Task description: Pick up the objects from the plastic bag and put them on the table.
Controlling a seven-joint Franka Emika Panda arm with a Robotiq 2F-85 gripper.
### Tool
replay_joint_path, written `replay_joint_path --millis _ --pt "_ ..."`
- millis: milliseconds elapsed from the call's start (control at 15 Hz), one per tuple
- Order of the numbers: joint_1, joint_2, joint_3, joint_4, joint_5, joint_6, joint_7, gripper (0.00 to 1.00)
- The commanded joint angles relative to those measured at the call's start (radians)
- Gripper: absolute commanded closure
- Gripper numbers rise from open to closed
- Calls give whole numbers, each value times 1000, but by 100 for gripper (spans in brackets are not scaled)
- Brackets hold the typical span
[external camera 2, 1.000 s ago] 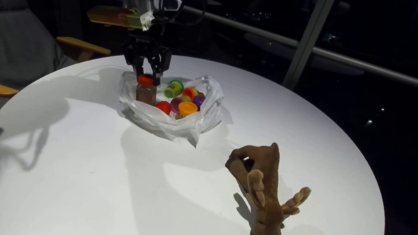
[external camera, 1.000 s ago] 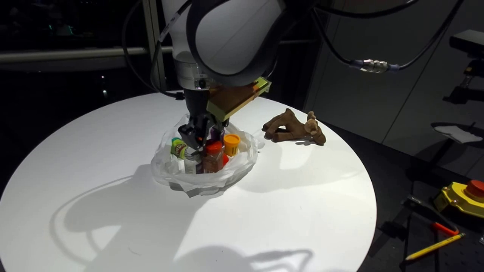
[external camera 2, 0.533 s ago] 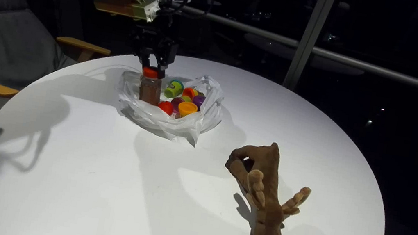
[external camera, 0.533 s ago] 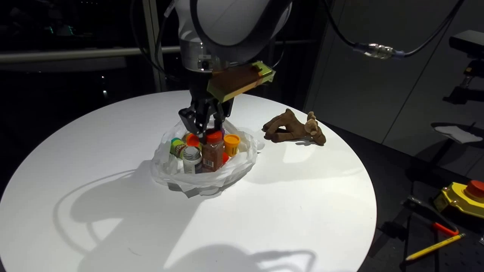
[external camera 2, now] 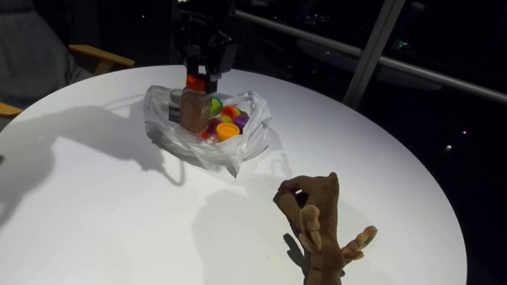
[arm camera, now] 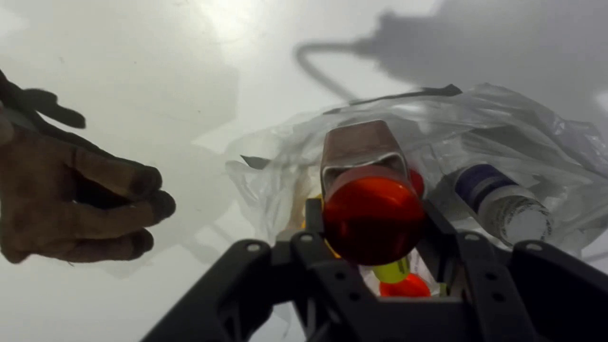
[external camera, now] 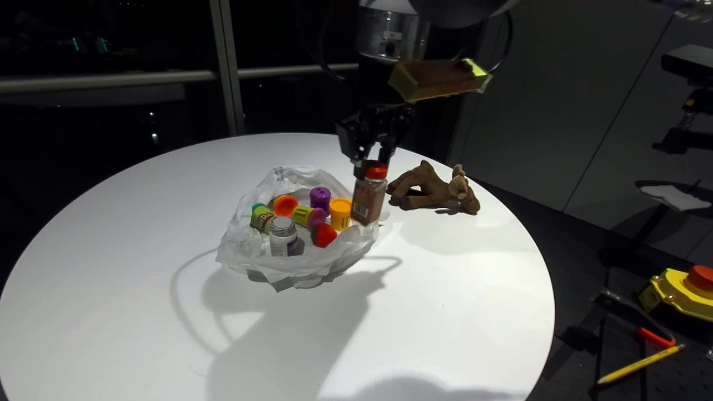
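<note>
On the bench [external camera: 111,239], the bag [external camera: 303,270] holds tubs [external camera: 340,214], a jar [external camera: 367,201] above it in the claw [external camera: 372,164]; to its right, in an exterior view, lies a toy animal [external camera: 440,192].

In both exterior views arm [external camera: 462,12] hung in from 12 o'clock, mostly cropped up top. Wrist [external camera: 391,36] sat right above the pincer [external camera: 372,163], which pointed roughly at 6. Wrist view: fingers [arm camera: 314,216] in from 6, part-way closed, gripping.
</note>
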Motion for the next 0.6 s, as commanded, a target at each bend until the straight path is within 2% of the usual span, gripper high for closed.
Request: replay_joint_path --millis 0,200,533 --pt "-70 -108 -26 -193 54 101 12 75" --pt "-129 -98 -64 -267 77 176 19 75" --pt "-132 -56 -159 -313 -24 255 147 75"
